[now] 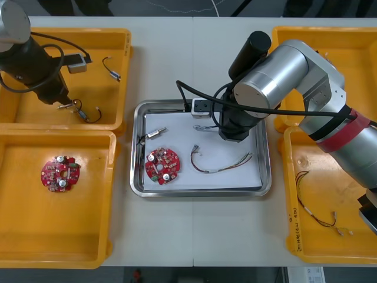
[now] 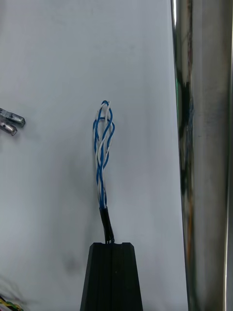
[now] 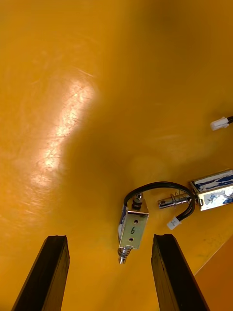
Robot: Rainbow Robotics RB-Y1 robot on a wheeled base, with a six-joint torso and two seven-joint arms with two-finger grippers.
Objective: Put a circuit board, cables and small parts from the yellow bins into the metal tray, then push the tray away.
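My right gripper [image 2: 111, 244] hangs low over the white inside of the metal tray [image 1: 200, 191], shut on the black end of a twisted blue and white cable [image 2: 103, 146] that lies along the floor near the tray's wall [image 2: 204, 146]. In the tray lie a red circuit board [image 1: 163, 165], a small metal part [image 1: 156, 134] and a red and yellow cable [image 1: 221, 163]. My left gripper [image 3: 109, 238] is open, low in the far left yellow bin [image 1: 112, 125], just above a small metal part [image 3: 132, 228] with a black lead.
A second metal part [image 3: 213, 189] lies beside the first, and another [image 1: 112, 68] farther back in that bin. The near left bin [image 1: 106, 236] holds a circuit board [image 1: 60, 173]. The near right bin [image 1: 291, 224] holds cables [image 1: 318, 212]. The far right bin [image 1: 353, 35] lies behind my right arm.
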